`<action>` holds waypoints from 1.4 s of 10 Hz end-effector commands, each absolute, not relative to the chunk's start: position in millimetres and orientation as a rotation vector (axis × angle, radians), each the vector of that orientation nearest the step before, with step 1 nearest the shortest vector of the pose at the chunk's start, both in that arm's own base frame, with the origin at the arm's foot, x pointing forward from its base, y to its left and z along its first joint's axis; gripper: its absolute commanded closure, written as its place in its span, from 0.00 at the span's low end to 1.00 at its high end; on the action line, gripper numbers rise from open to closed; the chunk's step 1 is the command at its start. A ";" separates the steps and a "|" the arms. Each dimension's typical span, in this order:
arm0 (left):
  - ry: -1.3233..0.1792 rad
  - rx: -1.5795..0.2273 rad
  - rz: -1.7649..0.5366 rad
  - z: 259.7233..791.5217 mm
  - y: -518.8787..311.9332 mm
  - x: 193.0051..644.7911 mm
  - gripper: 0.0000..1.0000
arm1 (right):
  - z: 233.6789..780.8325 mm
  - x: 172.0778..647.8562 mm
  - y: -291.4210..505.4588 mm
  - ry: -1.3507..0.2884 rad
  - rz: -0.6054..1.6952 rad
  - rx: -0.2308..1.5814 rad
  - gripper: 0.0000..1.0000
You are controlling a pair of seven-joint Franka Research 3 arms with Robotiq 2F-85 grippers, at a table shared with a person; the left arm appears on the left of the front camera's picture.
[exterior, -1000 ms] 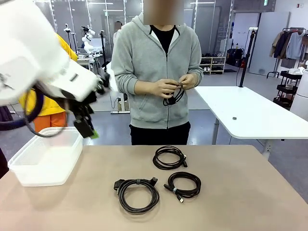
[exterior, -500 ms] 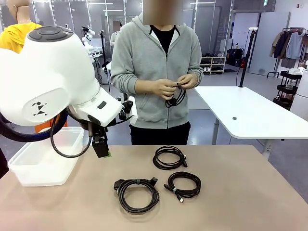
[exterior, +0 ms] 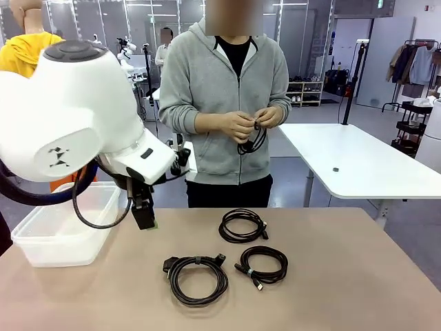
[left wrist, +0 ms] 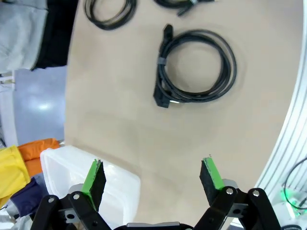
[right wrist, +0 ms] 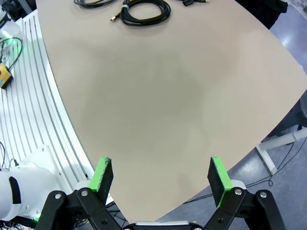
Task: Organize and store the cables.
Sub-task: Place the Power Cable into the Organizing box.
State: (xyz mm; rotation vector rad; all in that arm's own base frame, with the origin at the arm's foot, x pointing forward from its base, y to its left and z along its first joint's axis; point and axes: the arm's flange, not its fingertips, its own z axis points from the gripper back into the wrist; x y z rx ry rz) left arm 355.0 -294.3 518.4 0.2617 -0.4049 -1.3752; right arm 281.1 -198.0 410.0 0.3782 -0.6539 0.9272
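Cables: three coiled thin black cables [exterior: 198, 278] lie mid-desk; a fourth black cable [exterior: 249, 141] hangs from the person's hands [exterior: 238, 126].
Left pincer [exterior: 146, 221]: open, above the tan desk [exterior: 344, 276], between the cables and a white plastic tub [exterior: 62, 252] at left.
Right pincer [right wrist: 158, 167]: open, over bare desk.

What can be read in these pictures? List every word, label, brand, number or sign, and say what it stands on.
No text here can be read as words or numbers.
Black angular emblem on the left arm's white shell: a mark, no letters.
Green sign high up at the far side of the room: too small to read.
Cables and white bin: no print visible.
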 end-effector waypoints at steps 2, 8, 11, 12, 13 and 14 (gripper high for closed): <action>-0.252 0.206 -1.440 488.1 -347.1 402.9 0.00 | 412.8 282.1 -196.8 -0.652 0.907 0.375 0.00; -0.131 0.214 -1.395 416.9 -385.5 457.7 0.00 | 412.8 282.1 -196.8 -0.652 0.907 0.375 0.00; -0.095 0.160 -1.449 389.0 -386.7 476.0 0.00 | 412.8 282.1 -196.8 -0.652 0.907 0.375 0.00; -0.106 0.163 -1.468 377.0 -387.4 485.1 0.00 | 412.8 282.1 -196.8 -0.652 0.907 0.375 0.00; -0.100 0.160 -1.480 368.0 -388.1 491.5 0.00 | 412.8 282.1 -196.8 -0.652 0.907 0.375 0.00; -0.096 0.162 -1.494 360.0 -388.4 494.4 0.00 | 412.8 282.1 -196.8 -0.652 0.907 0.375 0.00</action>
